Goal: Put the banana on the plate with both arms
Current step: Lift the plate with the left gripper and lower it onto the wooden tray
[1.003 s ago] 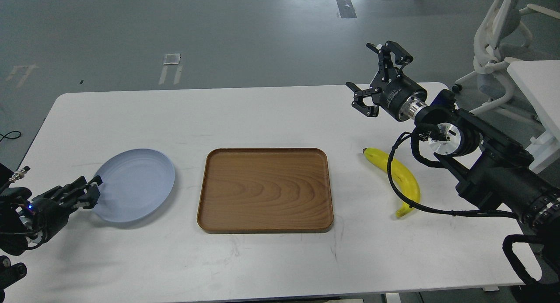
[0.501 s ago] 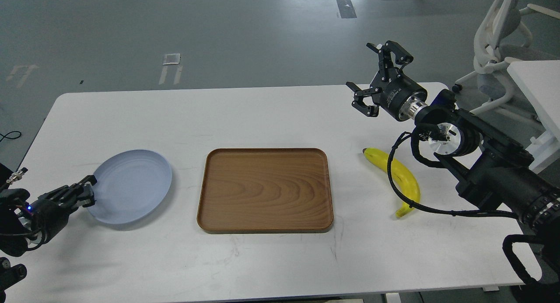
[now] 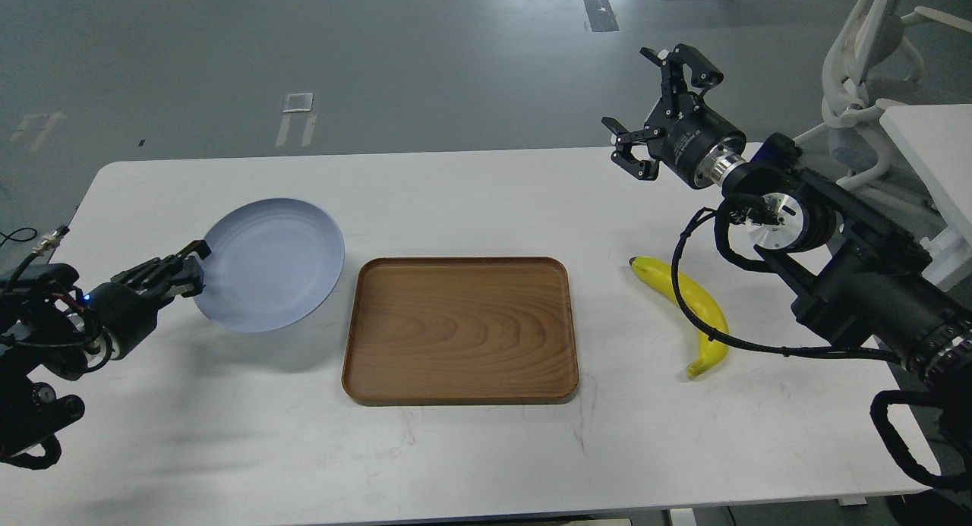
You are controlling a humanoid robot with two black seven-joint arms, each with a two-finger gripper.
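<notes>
The pale blue-grey plate [image 3: 269,264] is held up off the white table, tilted, just left of the wooden tray. My left gripper [image 3: 194,272] is shut on the plate's left rim. The yellow banana [image 3: 687,310] lies on the table right of the tray, partly crossed by a black cable. My right gripper [image 3: 651,105] is open and empty, raised above the table's far right part, well behind the banana.
A rectangular brown wooden tray [image 3: 459,329] lies in the middle of the white table [image 3: 471,200]. A white chair [image 3: 866,78] and another white table edge [image 3: 930,154] stand at the far right.
My left gripper has lifted the plate and carried it up and to the right, toward the tray. My right gripper has risen slightly.
</notes>
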